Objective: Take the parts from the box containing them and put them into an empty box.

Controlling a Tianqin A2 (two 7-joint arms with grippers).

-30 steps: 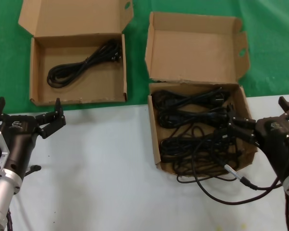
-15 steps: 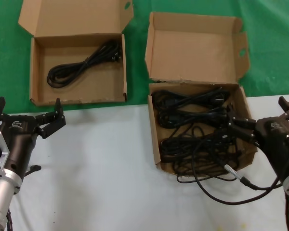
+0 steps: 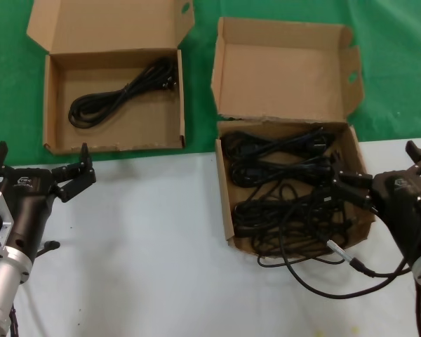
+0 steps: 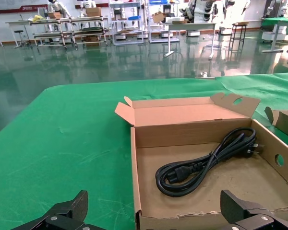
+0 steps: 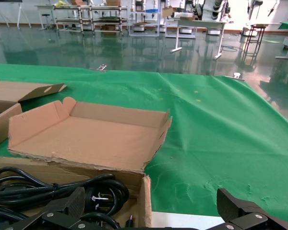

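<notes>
The squarish cardboard box (image 3: 224, 203) with a side-tabbed lid stands at the right and holds several looped black power cables (image 3: 281, 182). One cable (image 3: 316, 274) spills over its front wall onto the white table. The wider shallow box (image 3: 112, 147) at the back left holds one coiled cable (image 3: 119, 91). My right gripper (image 3: 377, 163) is open and empty, straddling the squarish box's right wall; the cables also show in the right wrist view (image 5: 48, 184). My left gripper (image 3: 42, 156) is open and empty, just in front of the shallow box, facing its cable (image 4: 206, 163).
A white table (image 3: 140, 246) lies under both arms, with a green cloth (image 3: 393, 70) behind it and under the shallow box. Both lids (image 3: 281, 70) stand open toward the back. A gap of green cloth separates the two boxes.
</notes>
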